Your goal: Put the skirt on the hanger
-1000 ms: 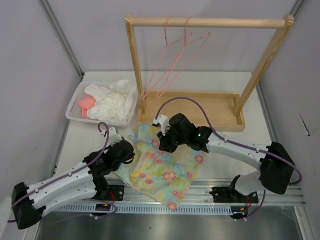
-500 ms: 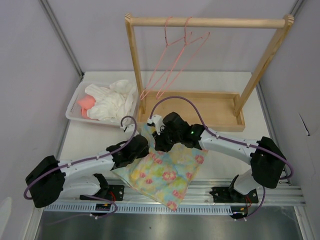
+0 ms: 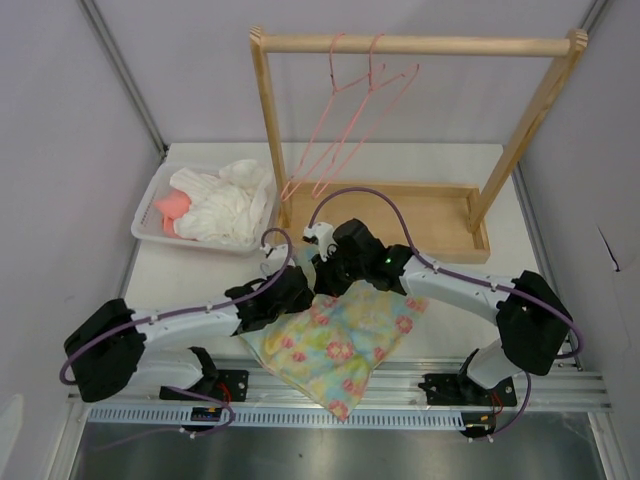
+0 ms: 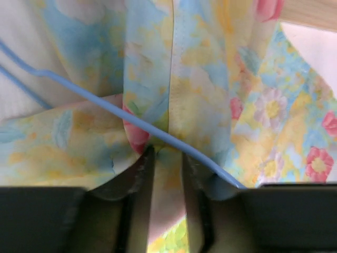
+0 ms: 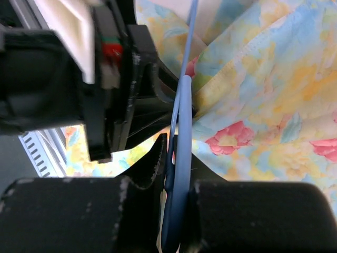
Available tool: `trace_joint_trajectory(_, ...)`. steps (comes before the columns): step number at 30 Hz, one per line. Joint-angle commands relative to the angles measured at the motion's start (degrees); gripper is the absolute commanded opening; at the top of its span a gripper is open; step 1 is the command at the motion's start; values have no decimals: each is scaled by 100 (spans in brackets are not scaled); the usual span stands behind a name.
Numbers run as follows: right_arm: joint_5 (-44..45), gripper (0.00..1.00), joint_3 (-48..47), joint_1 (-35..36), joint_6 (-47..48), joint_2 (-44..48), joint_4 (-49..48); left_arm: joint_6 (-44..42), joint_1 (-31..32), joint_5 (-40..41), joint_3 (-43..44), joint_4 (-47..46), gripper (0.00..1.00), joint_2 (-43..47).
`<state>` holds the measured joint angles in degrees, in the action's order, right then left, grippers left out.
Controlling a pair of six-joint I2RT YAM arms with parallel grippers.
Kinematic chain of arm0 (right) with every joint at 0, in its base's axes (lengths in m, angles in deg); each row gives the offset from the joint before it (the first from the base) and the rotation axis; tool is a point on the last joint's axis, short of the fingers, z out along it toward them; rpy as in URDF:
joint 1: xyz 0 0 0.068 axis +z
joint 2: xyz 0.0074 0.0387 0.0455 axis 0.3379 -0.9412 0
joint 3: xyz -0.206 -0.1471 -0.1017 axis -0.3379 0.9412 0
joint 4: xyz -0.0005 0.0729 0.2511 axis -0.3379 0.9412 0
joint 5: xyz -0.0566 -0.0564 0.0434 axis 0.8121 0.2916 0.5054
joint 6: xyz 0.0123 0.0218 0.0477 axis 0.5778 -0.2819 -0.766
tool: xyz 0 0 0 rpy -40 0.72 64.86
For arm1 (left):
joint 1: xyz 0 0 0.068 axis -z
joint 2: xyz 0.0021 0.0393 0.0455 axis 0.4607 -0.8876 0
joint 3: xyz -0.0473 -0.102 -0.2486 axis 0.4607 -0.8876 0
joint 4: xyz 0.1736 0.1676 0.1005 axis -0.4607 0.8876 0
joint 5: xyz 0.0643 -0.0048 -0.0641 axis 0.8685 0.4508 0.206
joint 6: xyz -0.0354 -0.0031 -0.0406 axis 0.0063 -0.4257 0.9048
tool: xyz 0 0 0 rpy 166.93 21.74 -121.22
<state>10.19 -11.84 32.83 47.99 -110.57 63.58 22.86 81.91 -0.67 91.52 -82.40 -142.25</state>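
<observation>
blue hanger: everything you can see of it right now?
The hanger is thin, smooth light-blue wire, and only stretches of it show. In the left wrist view it slants across the folds of the skirt, with a bend and a second strand at far left. It passes just beyond the left gripper, whose jaws are slightly open over a skirt fold. In the right wrist view what look like two strands run through the right gripper, jaws closed on them, cloth bunched against the wire. The hook is not seen, and the top view hides the hanger.
</observation>
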Motion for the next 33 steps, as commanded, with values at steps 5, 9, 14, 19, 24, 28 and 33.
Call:
trace_joint_trajectory(5, -245, 0, -354, 244, -129, 220, 45, -585, -341, 544, 474, 1341, 41, 2095)
trace_joint_trajectory(9, -272, 0, -619, 288, -111, 536, 116, -542, -412, 931, 554, 2328, 41, 2930)
trace_joint_trajectory(14, -246, 0, -865, 183, -24, 853, 388, -805, -420, 1010, 554, 2814, 47, 3520)
trace_joint_trajectory(19, -289, 0, -901, -106, 117, 1090, 809, -823, -420, 1037, 457, 3121, 51, 3661)
trace_joint_trajectory(24, -869, 0, -585, -625, 73, 1485, 907, -936, -420, 1002, 194, 2885, 52, 4099)
trace_joint_trajectory(28, -1053, 0, -628, -705, 108, 1600, 1012, -1305, -447, 992, -69, 2376, 54, 3856)
trace_joint_trajectory(33, -1229, 0, -857, -749, 73, 1679, 1153, -1939, -552, 570, -448, 733, 55, 3485)
